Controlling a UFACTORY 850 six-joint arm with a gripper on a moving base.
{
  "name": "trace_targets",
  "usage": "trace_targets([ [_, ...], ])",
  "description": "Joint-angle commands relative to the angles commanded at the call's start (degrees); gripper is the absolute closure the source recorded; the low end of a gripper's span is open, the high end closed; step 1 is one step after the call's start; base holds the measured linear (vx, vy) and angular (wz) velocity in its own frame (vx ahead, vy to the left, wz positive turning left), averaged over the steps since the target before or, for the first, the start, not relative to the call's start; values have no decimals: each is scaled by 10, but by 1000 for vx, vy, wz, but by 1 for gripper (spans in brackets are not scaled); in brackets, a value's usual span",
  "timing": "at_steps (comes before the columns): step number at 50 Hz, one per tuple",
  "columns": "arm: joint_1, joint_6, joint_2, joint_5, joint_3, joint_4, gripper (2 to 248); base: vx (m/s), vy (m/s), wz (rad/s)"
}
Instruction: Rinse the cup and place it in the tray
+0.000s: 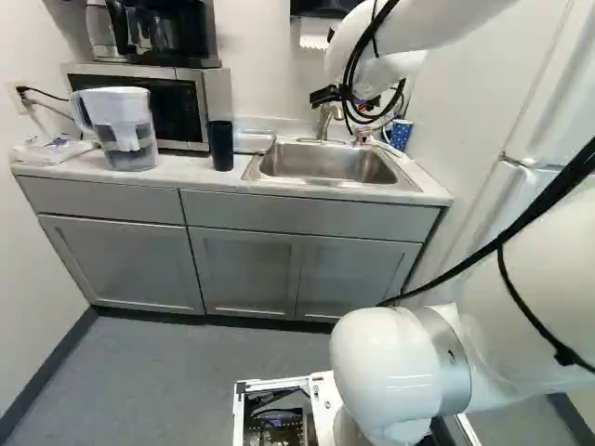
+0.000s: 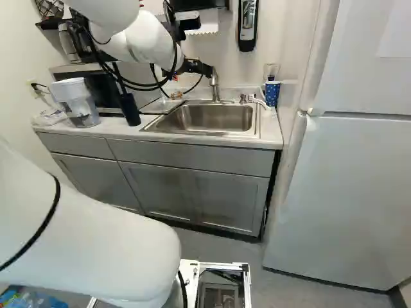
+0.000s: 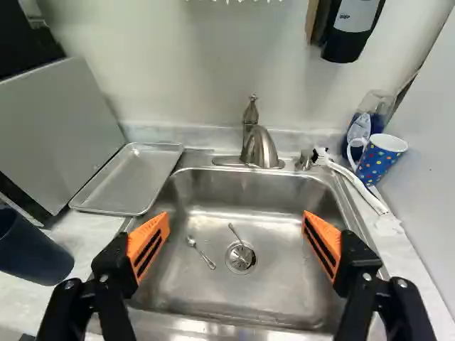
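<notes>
The tool (image 2: 204, 68) hangs, fingers apart, above the sink (image 3: 284, 288) — pale printed label (image 3: 357, 14) on the black dispenser (image 3: 344, 48).

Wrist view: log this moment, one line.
tool open above sink | dotted mug beside sink | dark cup beside tray | neither in tray | utensils in sink

The dotted cup (image 3: 377, 165) hides the lower part of a clear vessel (image 3: 377, 104) behind it in the wrist view, and the bottom of the cup's inside is out of sight. Both base views leave the two small utensils (image 3: 202, 253) in the sink (image 3: 234, 293) too faint to tell. The dark tumbler (image 3: 32, 249) and the wall dispenser (image 3: 348, 32) are cut off by the wrist view's edges. The arm (image 2: 142, 42) covers part of the microwave (image 2: 106, 83) in the right base view, whose edge cuts off the refrigerator (image 2: 347, 192).
</notes>
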Motion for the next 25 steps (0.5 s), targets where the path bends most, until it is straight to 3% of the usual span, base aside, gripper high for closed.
trace_targets([
  [25,0,0,0,0,0,0,3,66,-21,126],
])
